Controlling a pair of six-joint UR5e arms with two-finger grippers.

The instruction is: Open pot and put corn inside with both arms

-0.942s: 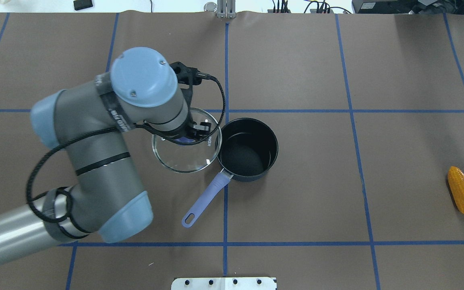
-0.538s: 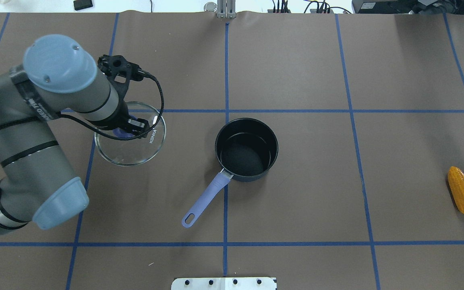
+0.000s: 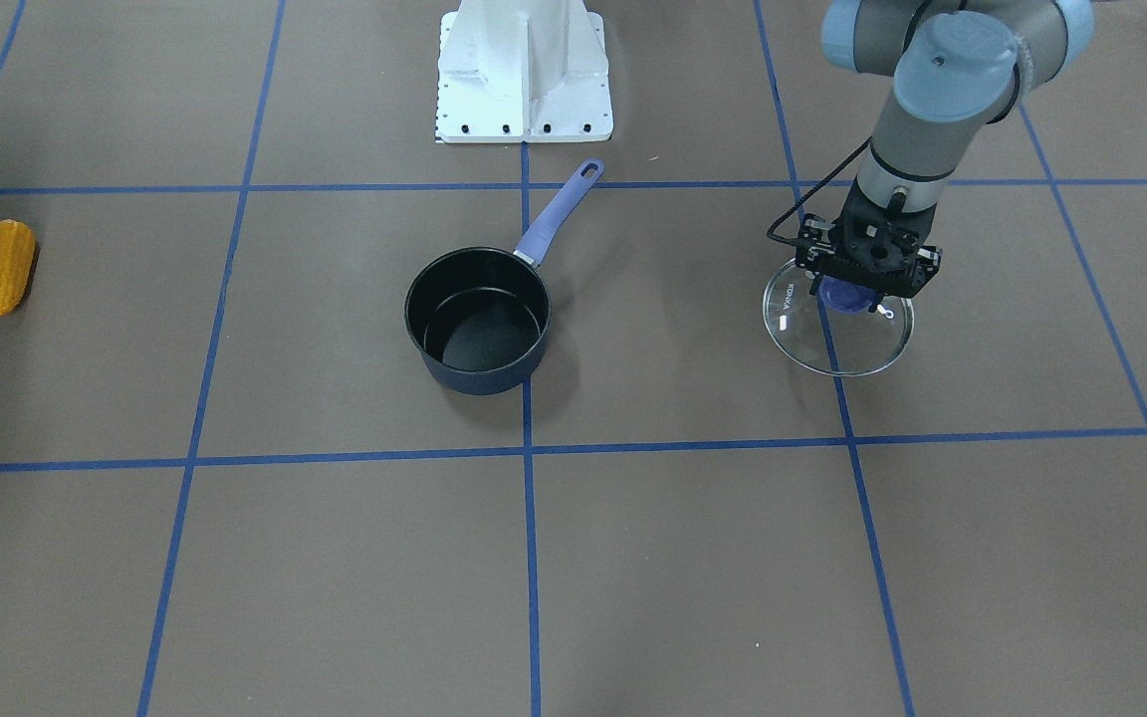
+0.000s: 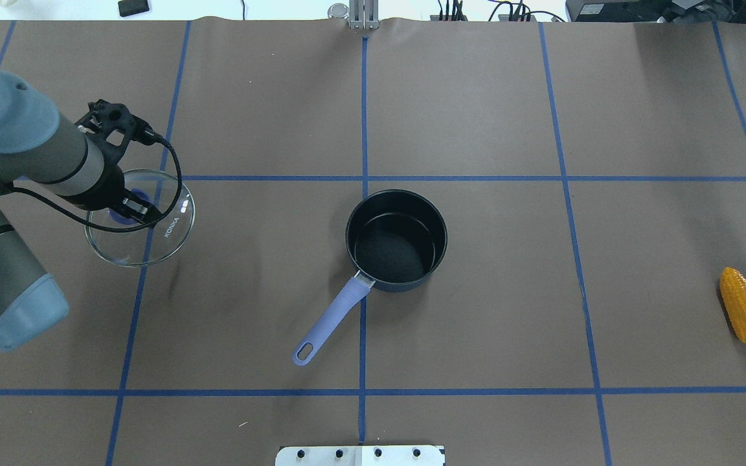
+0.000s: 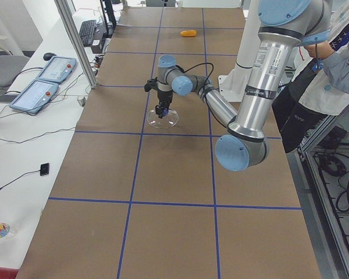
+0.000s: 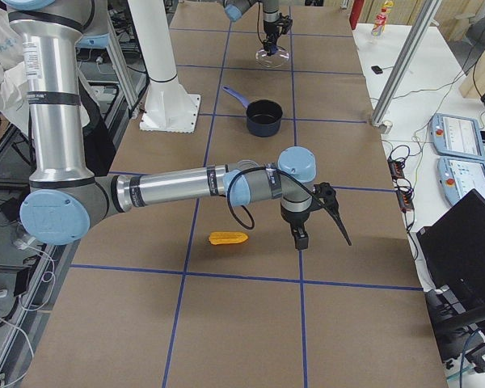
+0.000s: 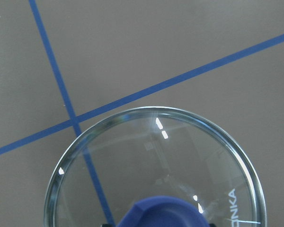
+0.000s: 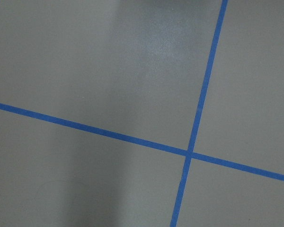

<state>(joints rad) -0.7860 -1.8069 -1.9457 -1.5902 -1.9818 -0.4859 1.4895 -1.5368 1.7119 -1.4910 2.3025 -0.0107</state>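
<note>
The dark navy pot [image 4: 396, 239] stands open mid-table, its lavender handle [image 4: 331, 317] towards my base; it also shows in the front view [image 3: 479, 319]. My left gripper [image 4: 128, 208] is shut on the blue knob of the round glass lid [image 4: 153, 239], held low over the table far to the pot's left [image 3: 837, 344]. The lid fills the lower half of the left wrist view [image 7: 156, 161]. The orange-yellow corn [image 4: 744, 315] lies at the far right edge. My right gripper [image 6: 301, 238] shows only in the right side view, beside the corn [image 6: 228, 238]; I cannot tell whether it is open or shut.
The white base pedestal [image 3: 524, 70] stands at the table's near edge. Blue tape lines grid the brown table [image 4: 476, 116]. An operator [image 5: 337, 64] stands beside the base. Control pendants [image 5: 46, 78] lie on a side table.
My left arm has carried the glass lid leftwards, from beside the pot to the far left of the table. The pot and the corn have not moved.
</note>
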